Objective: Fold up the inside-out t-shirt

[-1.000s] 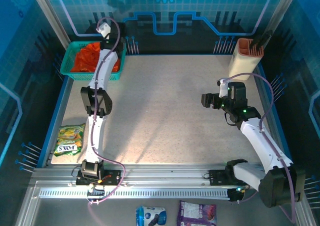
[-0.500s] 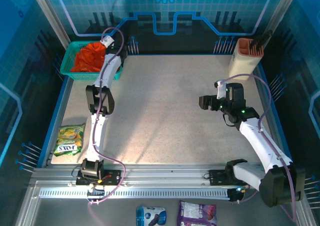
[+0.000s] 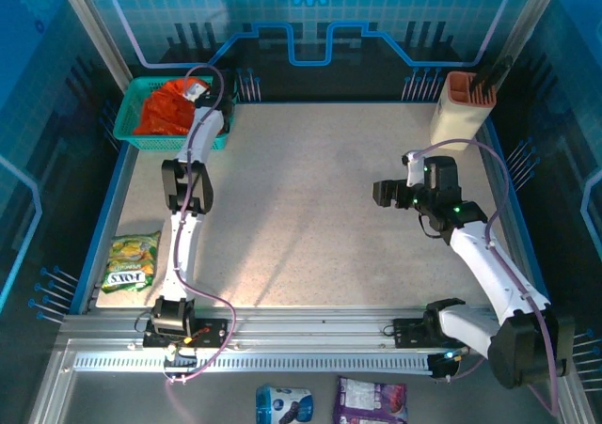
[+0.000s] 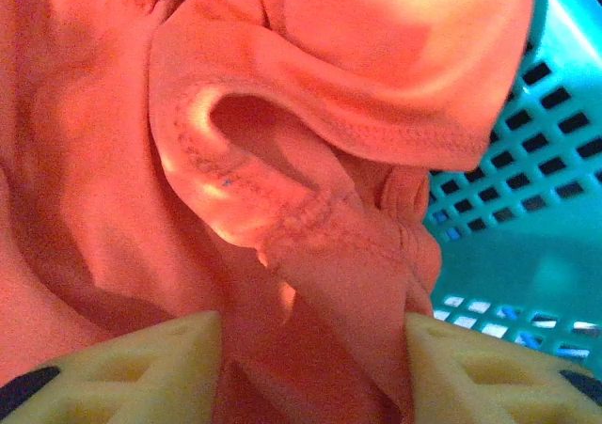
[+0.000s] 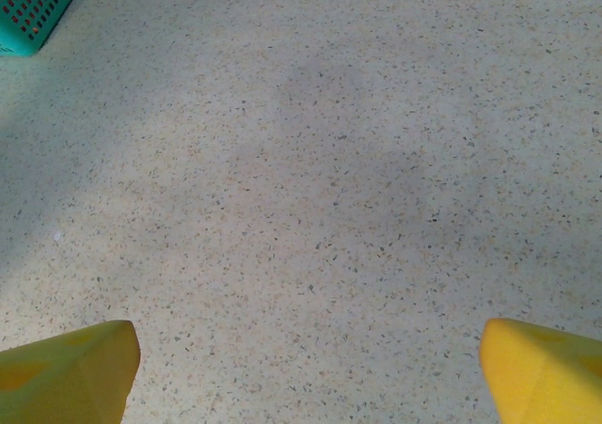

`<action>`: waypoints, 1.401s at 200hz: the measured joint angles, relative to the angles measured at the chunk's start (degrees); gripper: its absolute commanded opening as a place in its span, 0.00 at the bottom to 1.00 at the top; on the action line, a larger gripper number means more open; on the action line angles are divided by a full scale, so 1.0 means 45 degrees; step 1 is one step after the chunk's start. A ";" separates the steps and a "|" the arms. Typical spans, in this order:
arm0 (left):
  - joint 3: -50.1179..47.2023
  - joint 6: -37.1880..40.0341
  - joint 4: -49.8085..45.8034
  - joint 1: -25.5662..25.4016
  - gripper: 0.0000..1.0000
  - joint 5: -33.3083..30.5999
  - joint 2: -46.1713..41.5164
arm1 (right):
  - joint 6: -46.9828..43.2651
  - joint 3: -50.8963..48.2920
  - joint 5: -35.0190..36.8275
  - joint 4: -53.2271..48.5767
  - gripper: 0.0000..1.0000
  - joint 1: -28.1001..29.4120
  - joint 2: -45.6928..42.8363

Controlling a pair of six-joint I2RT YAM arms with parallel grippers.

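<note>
The inside-out t-shirt [image 3: 155, 112] lies crumpled, bright orange-red, in the teal mesh basket [image 3: 127, 116] at the table's far left corner. My left gripper [image 3: 193, 90] reaches down into the basket onto the cloth. In the left wrist view a hemmed fold of the t-shirt [image 4: 310, 161] bunches between the yellow fingers [image 4: 141, 368] but does not yet touch both pads; the left gripper [image 4: 313, 325] stands half closed around it, with the basket wall [image 4: 527, 245] behind. My right gripper [image 3: 384, 195] hovers open over bare table at mid right, wide open [image 5: 310, 349] with nothing between its fingers.
A yellow-green snack bag [image 3: 130, 262] lies at the left edge. A beige holder [image 3: 459, 109] stands at the far right. Two packets [image 3: 284, 403] [image 3: 370, 400] lie below the front rail. The basket's corner [image 5: 33, 10] shows far left of the right gripper.
My left gripper has dropped into the basket onto the cloth and its jaws have narrowed around a fold. The right gripper has drifted slightly left, still open.
</note>
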 measured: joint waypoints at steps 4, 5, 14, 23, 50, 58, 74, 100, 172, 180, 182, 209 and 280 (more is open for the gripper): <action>0.0000 0.0083 0.0000 0.0015 0.34 0.0083 0.0000 | 0.0005 0.0000 -0.0005 0.0000 0.94 0.0024 0.0000; 0.0000 0.0078 0.0005 0.0019 0.33 0.0083 0.0000 | 0.0000 -0.0005 -0.0005 0.0000 0.94 0.0024 0.0000; 0.0000 -0.0029 0.0073 0.0049 0.24 0.0204 0.0000 | 0.0005 -0.0005 0.0000 0.0000 0.94 0.0078 -0.0005; 0.0000 0.0063 0.0146 0.0073 0.16 0.0335 0.0000 | 0.0005 -0.0005 -0.0005 0.0000 0.94 0.0097 -0.0010; -0.0287 0.0369 0.0641 0.0092 0.00 0.0612 -0.0073 | 0.0010 -0.0117 0.0005 -0.0019 0.94 0.0126 -0.0160; -0.0597 0.0350 0.0879 0.0092 0.00 0.0665 -0.0189 | 0.0010 -0.0160 0.0005 -0.0024 0.94 0.0146 -0.0223; -0.1418 0.0505 0.1263 0.0078 0.00 0.0763 -0.0597 | 0.0015 -0.0170 0.0005 -0.0092 0.94 0.0194 -0.0301; -0.2288 0.0777 0.1739 0.0029 0.00 0.0787 -0.1413 | 0.0044 -0.0170 0.0015 -0.0233 0.94 0.0199 -0.0544; -0.2875 0.2482 0.3254 -0.0865 0.00 0.0753 -0.4872 | 0.0044 -0.0165 0.0209 -0.1005 0.94 0.0355 -0.1807; -0.2880 0.2701 0.3385 -0.0952 0.00 0.0753 -0.5221 | 0.0044 -0.0160 0.0257 -0.1093 0.94 0.0355 -0.1923; -0.2880 0.2793 0.3439 -0.0967 0.00 0.0753 -0.5338 | 0.0044 -0.0160 0.0267 -0.1112 0.94 0.0355 -0.1953; -0.2885 0.3832 0.3857 -0.1224 0.00 0.1243 -0.6475 | 0.0044 -0.0131 0.0418 -0.1360 0.94 0.0359 -0.2229; -0.2356 0.7227 0.3483 -0.2958 0.00 0.4449 -0.8670 | 0.0146 0.0607 0.1010 -0.2074 0.93 0.0369 -0.2448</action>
